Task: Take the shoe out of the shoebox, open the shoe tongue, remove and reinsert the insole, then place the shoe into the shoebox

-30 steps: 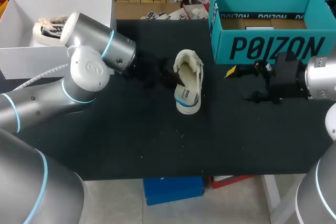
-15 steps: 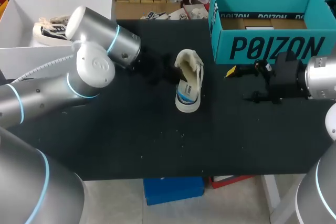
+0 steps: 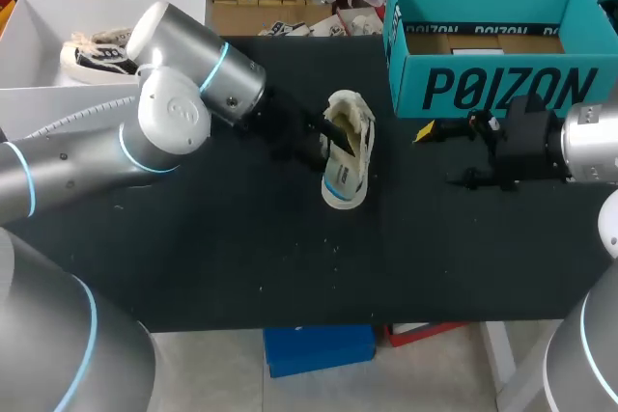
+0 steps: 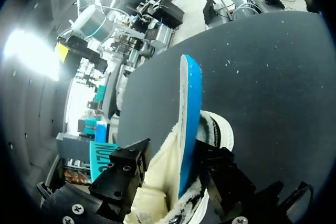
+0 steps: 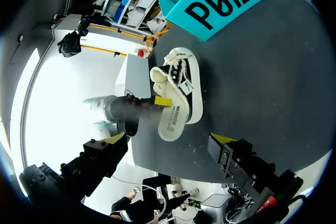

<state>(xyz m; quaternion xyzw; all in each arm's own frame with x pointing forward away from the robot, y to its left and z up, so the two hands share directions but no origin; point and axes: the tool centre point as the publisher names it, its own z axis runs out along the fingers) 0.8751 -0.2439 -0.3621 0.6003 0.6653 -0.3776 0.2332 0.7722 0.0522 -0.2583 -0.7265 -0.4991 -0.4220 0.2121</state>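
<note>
In the head view the left pincer (image 3: 326, 135) sits at the mouth of the cream sneaker (image 3: 346, 153), which stands on its sole in the middle of the table (image 3: 241, 248). The pincer is dark against the dark cloth, so its grip cannot be read there. The left wrist view adds an insole (image 4: 188, 119) with a blue face, standing on edge out of the fleece lining in the gap of that pincer. Whether it is clamped I cannot tell. Only the right wrist view shows the sneaker's black canvas side and white laces. The right pincer (image 3: 446, 154) hangs spread wide and empty over the table, just in front of the teal shoebox (image 3: 492, 84) and apart from the sneaker. A white box (image 3: 29, 103) at the far left corner holds a second shoe (image 3: 92, 57).
</note>
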